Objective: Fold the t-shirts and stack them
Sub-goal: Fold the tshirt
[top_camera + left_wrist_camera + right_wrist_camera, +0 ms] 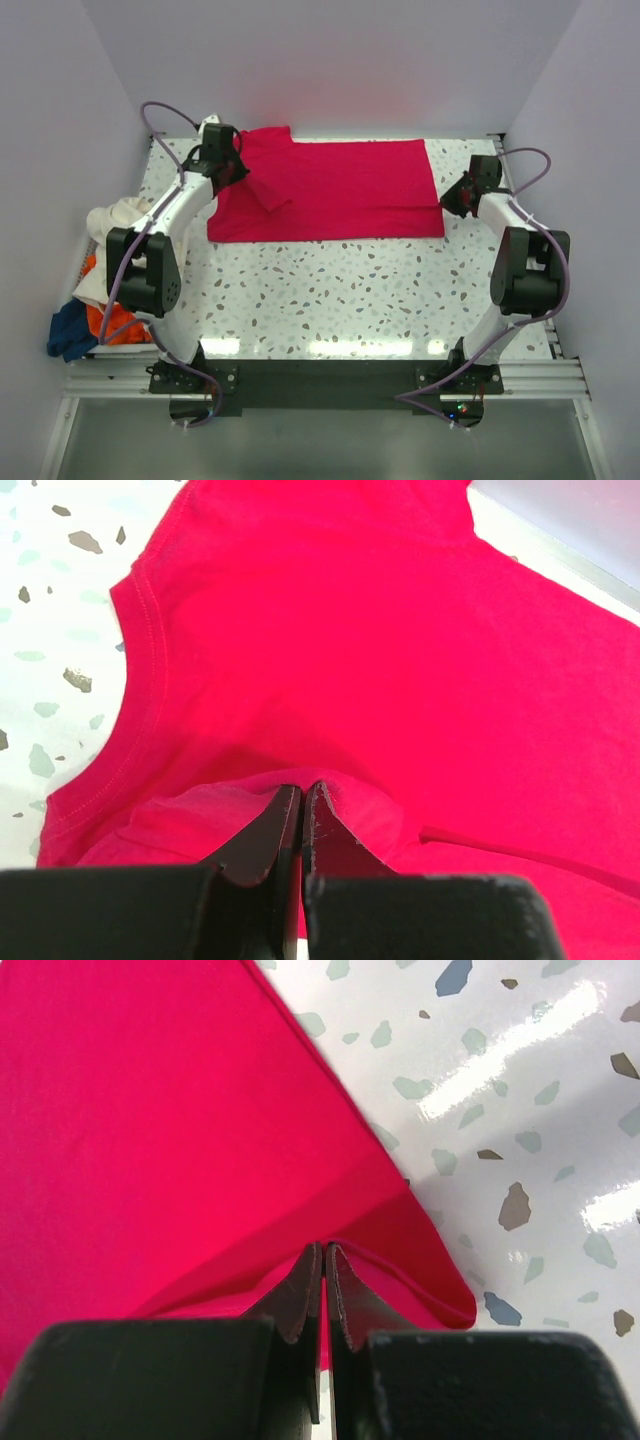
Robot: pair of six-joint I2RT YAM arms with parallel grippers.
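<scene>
Two risks imo: could slip out of such thin pinches mid-lift, or drag crooked if pulled out of sync. Clamped tight w/ left gripper [303,790] on a fold near collar [140,630], right gripper [324,1250] on hem [440,1300] corner. Reaching far at opposite ends of red shirt [340,185], spread flat along table's [350,290] back edge. Pile [95,300] of others at left edge, not yet done.

You have bright, even overhead light, white glare streaks across the glossy surface [300,292], a red glow off the crimson t-shirt [340,190] on the back wall [330,90], faint soft shadows, wrist views sharp on the cloth.
</scene>
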